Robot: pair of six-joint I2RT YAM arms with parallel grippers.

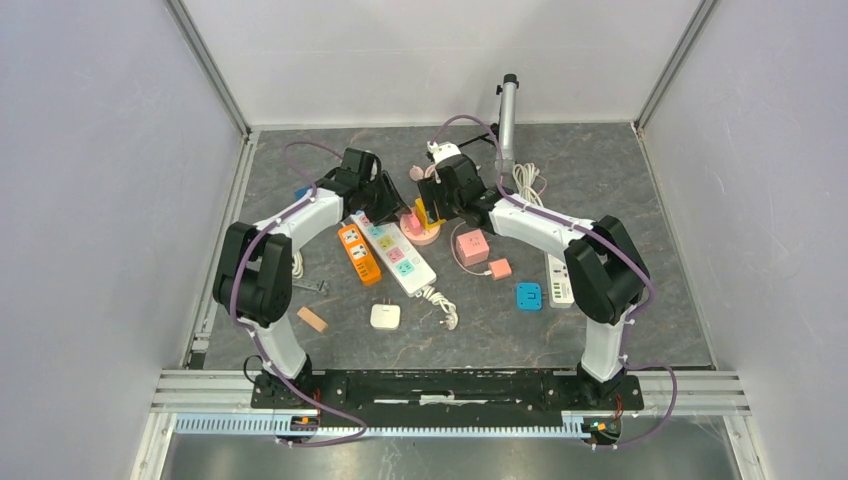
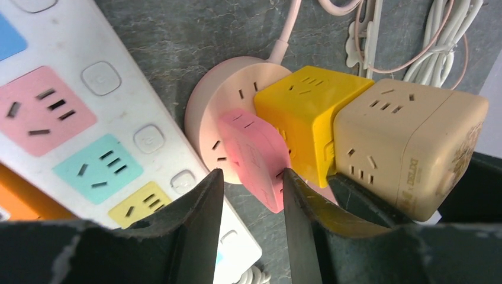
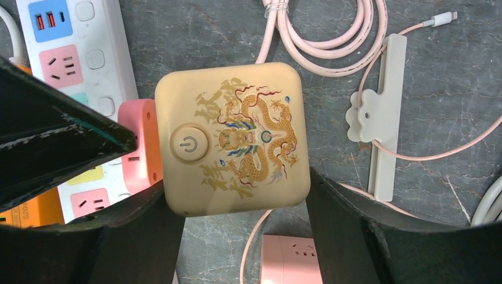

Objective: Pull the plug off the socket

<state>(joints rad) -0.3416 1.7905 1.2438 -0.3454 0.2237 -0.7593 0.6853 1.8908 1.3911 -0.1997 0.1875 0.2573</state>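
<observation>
I am at the gripping step, with nothing pulled apart yet. The stack stands just above the middle of the top view: a round pink socket (image 2: 228,89) flat on the bench (image 1: 620,180), a yellow cube (image 2: 305,109) that appears plugged into it, and a beige dragon cube (image 3: 234,139) plugged onto the yellow one. A flat pink adapter (image 2: 248,148) sits in the same socket, right beside the yellow cube. My left hand (image 2: 251,177) straddles that adapter low in the middle of its wrist view. Its fingers stand narrow, one pad looking flush against the adapter and the other showing a sliver of gap, so I read it as not yet clamped. My right hand (image 3: 237,192) has a finger at each side of the beige cube, at the bottom of its own view and very near it; whether the pads press I cannot tell. I judge the beige cube to be the plug that comes off, with the left hand there to hold the lower pieces down, though that split is my guess. The next move calls for both hands to bite firmly, then a straight pull along the pins with no twist. The white power strip (image 2: 136,106) lies just beside the base at the left, and the pink cord (image 3: 319,35) trails off at the top.
</observation>
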